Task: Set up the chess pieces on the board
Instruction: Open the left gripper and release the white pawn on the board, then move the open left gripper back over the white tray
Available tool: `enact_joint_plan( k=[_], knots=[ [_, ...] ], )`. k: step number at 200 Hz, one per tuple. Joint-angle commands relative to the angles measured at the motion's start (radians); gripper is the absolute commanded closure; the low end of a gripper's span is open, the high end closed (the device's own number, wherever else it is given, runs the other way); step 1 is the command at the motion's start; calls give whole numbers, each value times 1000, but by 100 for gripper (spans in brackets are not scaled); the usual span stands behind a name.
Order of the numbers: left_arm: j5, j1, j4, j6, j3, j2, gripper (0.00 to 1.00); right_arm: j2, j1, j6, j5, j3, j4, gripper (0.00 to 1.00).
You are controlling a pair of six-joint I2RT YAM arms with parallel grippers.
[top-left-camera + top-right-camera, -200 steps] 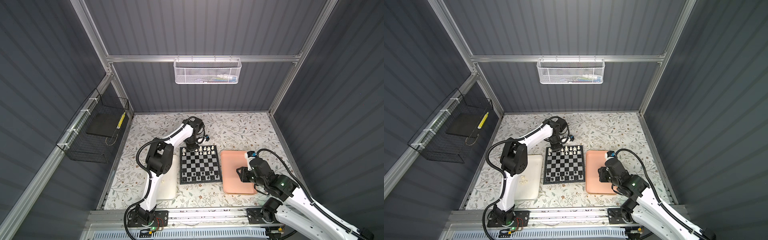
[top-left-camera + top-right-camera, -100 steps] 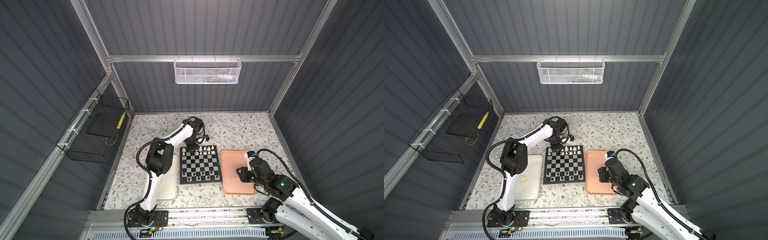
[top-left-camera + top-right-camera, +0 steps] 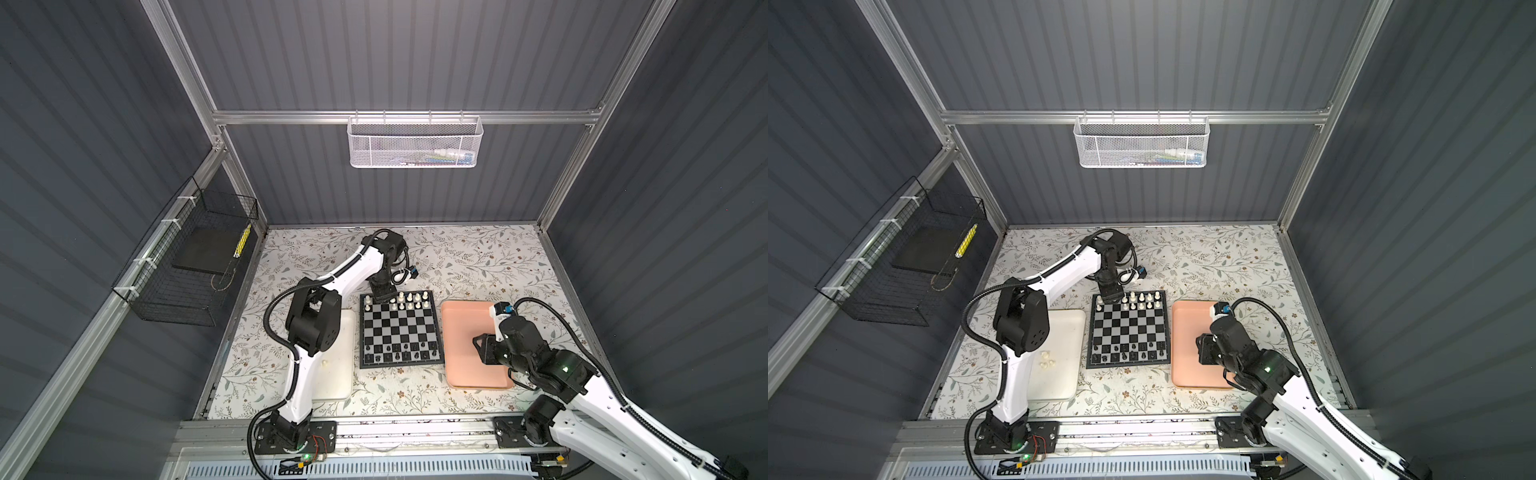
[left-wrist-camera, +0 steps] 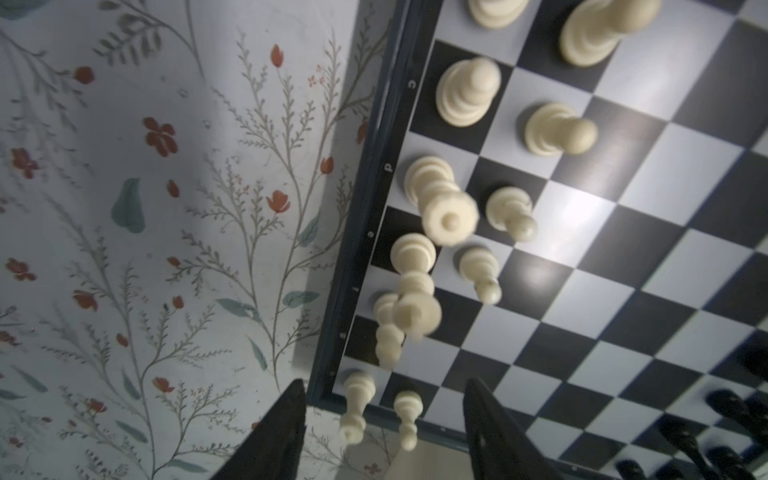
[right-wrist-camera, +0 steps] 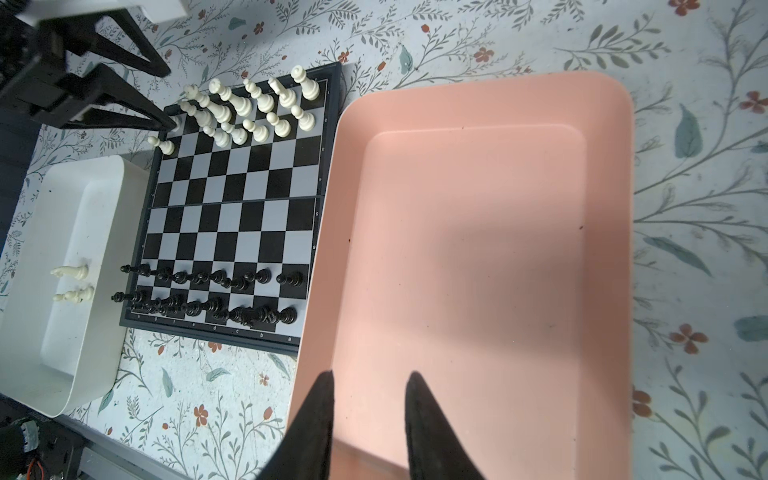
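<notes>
The middle rows of the board [image 3: 399, 328] are free. Its far rows are crowded with white pieces [image 3: 409, 301], its near rows with black pieces [image 3: 399, 351]. The left gripper [image 4: 384, 382] blocks the far left corner. The pink tray [image 3: 461, 332] is bare.

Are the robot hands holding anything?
Nothing is held. The left gripper stands open over white pieces on the board; the right gripper is empty above the pink tray.

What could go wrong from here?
The open left hand straddles cream-white plastic chessmen packed at the corner of the black-and-grey chequered chessboard; lifting off at an angle could topple them. Further cream chessmen lie on their sides in the plain white tray, so they may roll or be gripped crooked.
</notes>
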Motion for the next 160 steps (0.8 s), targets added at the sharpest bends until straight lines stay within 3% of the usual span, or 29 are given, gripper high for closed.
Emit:
enact_joint_plan(
  k=[1, 38, 82, 131, 160],
  knots=[
    [-4, -8, -57, 9, -6, -103, 37, -7, -3, -1, 14, -3, -2, 68],
    [-17, -6, -121, 2, -78, -228, 36, -11, -3, 3, 14, 0, -6, 68],
    [-19, 22, -173, -40, -303, -495, 32, -7, -4, -7, 14, 10, -8, 68],
    [38, 217, -169, -10, -619, -792, 29, 25, -7, -15, -17, 34, 5, 68],
    [21, 253, -95, -22, -799, -909, 26, 47, -8, -3, -54, 34, 44, 68]
  ],
)
